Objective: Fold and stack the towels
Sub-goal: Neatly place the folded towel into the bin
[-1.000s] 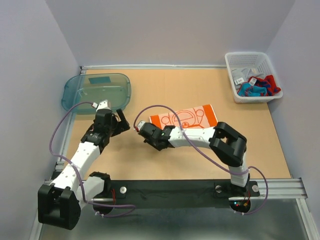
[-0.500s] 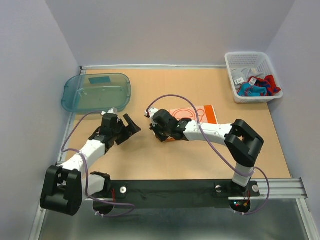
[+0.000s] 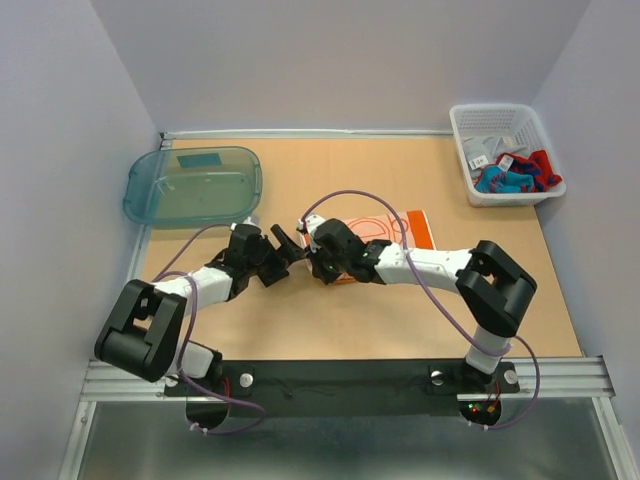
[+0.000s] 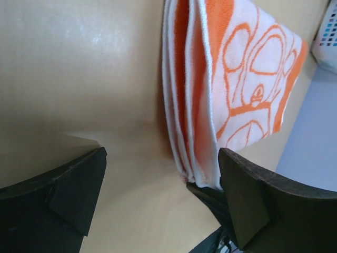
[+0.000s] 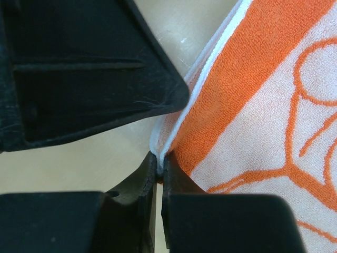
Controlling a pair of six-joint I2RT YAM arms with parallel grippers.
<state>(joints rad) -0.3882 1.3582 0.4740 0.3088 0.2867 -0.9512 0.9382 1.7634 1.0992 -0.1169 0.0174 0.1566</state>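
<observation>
Now, towel in work: the orange towel (image 3: 412, 228) lies folded on the desk (image 3: 400, 320), beyond and to the right of both pairs of jaws.
Right jaws: pressed together on the white hem at the near-left corner of this towel; the right wrist view shows the hem pinched between the two tips.
Left jaws: wide apart and holding nothing; they stand just beside the right jaws, on their left side.
Relation that matters: in the left wrist view the folded layers (image 4: 181, 105) stand on edge in the gap between the left jaws, closer to the right-hand finger than to the other one, and not yet touched by either.
Long axis: the towel runs away from the pinched corner, out to the right of the jaws and a little farther from the arms.
Nearer arm: the right arm (image 3: 430, 265) has the towel already; the left arm (image 3: 215, 278) is near enough that a short advance should bring the layers deeper between its jaws.
Judgement: the next move probably needs the left jaws to come toward the edge from its left side.
Other towels (image 3: 515, 178): in the basket (image 3: 492, 107), far to the right of the jaws.
Tray (image 3: 140, 185): beyond the left jaws, to their left.
</observation>
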